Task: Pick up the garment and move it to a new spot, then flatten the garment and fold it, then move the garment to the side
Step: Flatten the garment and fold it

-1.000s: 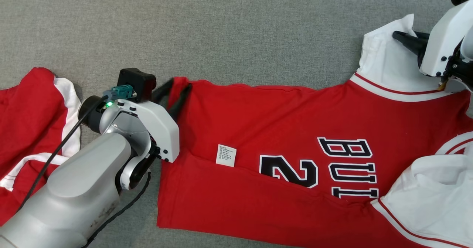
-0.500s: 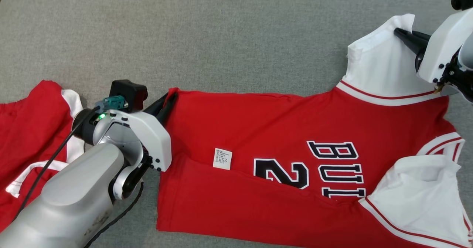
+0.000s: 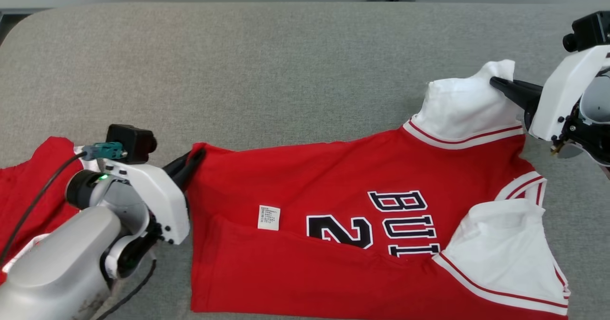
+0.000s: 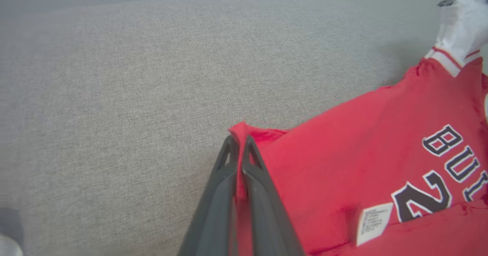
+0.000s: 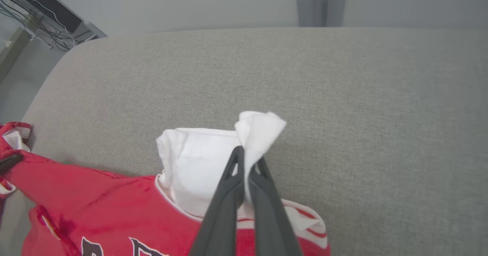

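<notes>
Far left: second red garment (image 3: 28,181) bunched on grey cushion (image 3: 286,72), partly behind your left arm. Your left gripper (image 3: 198,155): fingers pinched together on bottom corner of jersey (image 3: 333,167), red cloth caught between them. Jersey lies sideways across cushion, near half folded over, dark lettering partly covered. White label (image 3: 269,217) shows just beside fold. Near sleeve (image 3: 505,248) white, lying flat. Far right: your right gripper (image 3: 495,81) clamped on far sleeve (image 3: 464,108), white cloth drawn up into peak at fingertips.
</notes>
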